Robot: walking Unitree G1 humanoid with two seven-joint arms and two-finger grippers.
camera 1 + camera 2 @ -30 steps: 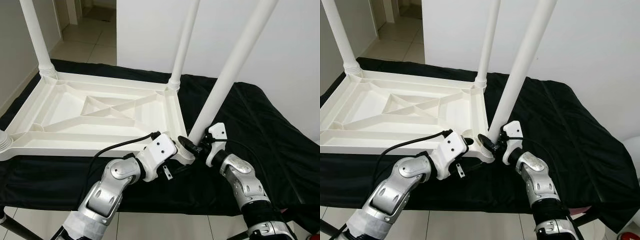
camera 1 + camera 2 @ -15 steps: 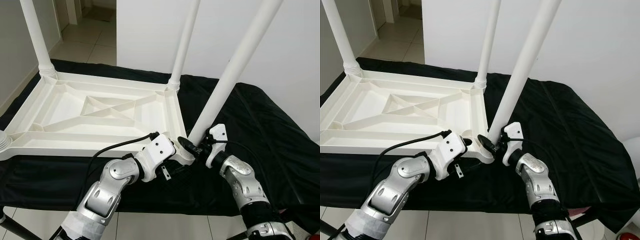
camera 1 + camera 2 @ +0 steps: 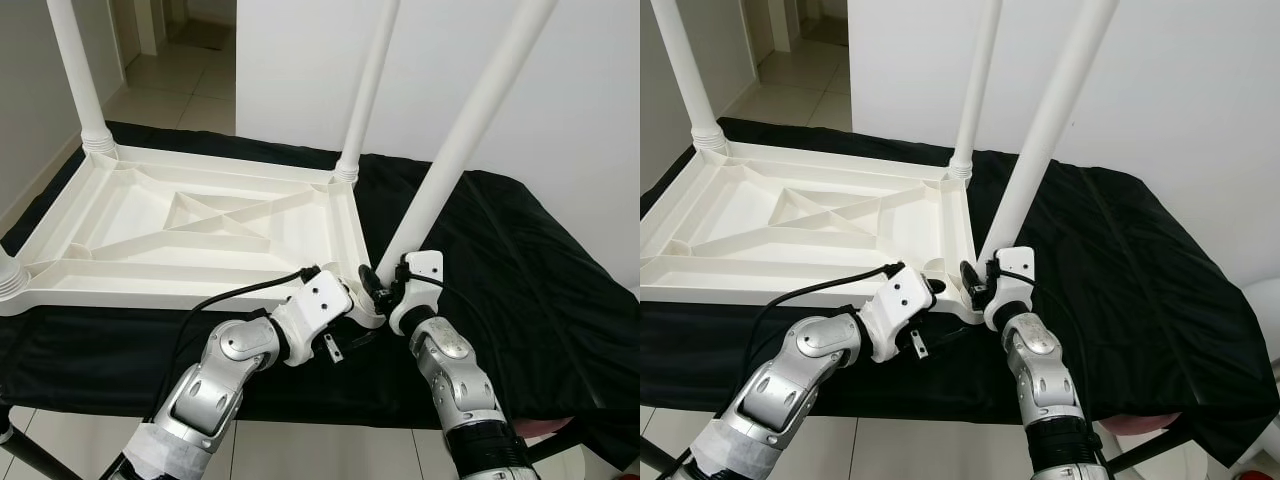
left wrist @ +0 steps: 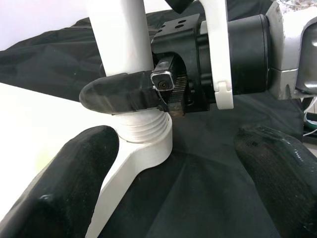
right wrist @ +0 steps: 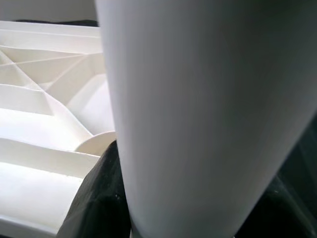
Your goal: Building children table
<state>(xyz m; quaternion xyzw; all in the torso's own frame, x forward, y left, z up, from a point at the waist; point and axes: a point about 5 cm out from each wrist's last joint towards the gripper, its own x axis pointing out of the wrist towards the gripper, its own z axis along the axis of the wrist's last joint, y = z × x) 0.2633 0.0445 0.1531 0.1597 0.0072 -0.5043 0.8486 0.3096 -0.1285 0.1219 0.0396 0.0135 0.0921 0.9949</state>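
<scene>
Table lay upside down so legs could go in; right gripper clamped the slanted leg at its corner socket, while left gripper stood open beside.

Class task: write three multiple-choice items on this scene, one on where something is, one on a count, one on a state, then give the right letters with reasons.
1. Where does the upside-down white table lie?
A on a black cloth
B on a wooden bench
C on grass

2. How many legs show on the table?
A one
B two
C four

3. What is the right gripper doing?
A hanging idle
B gripping the near right leg at its base
C holding a screwdriver

Answers: 1 A, black cloth lies under it. 2 C, one per corner. 3 B, its fingers clamp the leg above the socket.
</scene>
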